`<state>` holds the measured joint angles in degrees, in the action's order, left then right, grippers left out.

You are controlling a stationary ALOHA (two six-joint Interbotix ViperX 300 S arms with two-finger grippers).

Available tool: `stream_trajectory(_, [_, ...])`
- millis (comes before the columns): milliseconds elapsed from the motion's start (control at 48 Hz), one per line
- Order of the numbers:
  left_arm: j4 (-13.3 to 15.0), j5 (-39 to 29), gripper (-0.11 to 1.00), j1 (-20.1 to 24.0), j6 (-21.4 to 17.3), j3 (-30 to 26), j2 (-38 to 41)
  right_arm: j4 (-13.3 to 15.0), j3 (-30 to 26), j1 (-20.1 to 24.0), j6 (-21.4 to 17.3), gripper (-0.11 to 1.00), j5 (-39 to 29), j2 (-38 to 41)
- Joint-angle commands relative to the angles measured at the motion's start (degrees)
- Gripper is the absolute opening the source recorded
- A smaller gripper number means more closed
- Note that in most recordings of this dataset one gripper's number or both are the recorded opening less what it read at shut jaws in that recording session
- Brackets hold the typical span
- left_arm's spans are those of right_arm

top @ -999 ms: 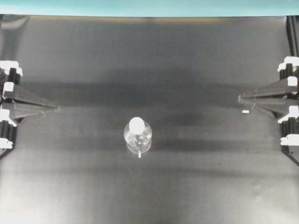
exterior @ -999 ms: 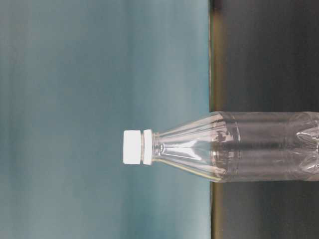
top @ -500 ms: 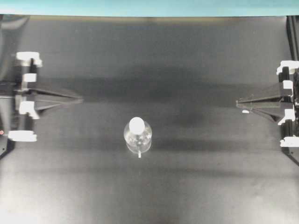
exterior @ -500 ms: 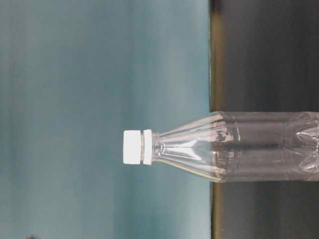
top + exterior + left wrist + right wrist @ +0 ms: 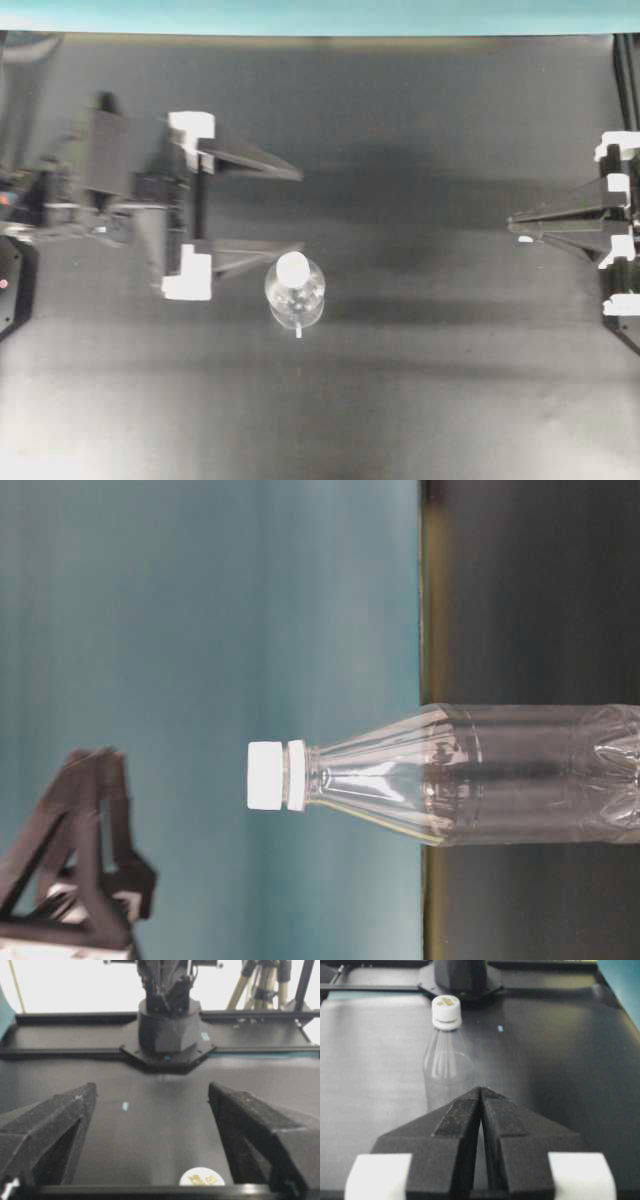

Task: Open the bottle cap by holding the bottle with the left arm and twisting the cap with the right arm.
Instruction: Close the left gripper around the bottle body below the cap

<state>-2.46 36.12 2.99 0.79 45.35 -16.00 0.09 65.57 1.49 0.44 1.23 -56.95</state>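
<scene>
A small clear plastic bottle (image 5: 295,297) is wearing a round white cap (image 5: 293,267) on a matte black table (image 5: 420,400), showing beside black triangular fingers (image 5: 245,158) with white blocks, against a teal backdrop (image 5: 200,630).

A black matte table (image 5: 420,400) fills the view, with a teal wall (image 5: 320,14) behind its far edge

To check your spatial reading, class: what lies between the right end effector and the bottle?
Only bare black table, seen in the overhead view, separates the shut right end effector from the bottle.
</scene>
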Motion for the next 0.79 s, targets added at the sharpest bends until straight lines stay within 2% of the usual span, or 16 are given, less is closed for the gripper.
stream_trajectory(0, [-0.2,2.4,0.94,0.0,0.5,-1.0,1.6,-0.1,-1.5,0.2,-0.6,0.0,-1.5,-0.6])
stream_trajectory(146, [-0.2,7.2,0.96,-0.2,2.7,-0.4,5.2,-0.1,-1.8,0.2,-1.2,0.0,-4.3,-2.0])
stream_trajectory(520, [-0.2,18.4,0.97,-0.9,3.7,2.8,11.8,-0.1,-1.8,0.3,-4.4,0.0,-6.0,-3.1])
stream_trajectory(770, [-0.2,24.5,0.97,-2.8,4.8,2.4,17.9,-0.1,-1.8,0.3,-6.2,0.0,-7.2,-2.9])
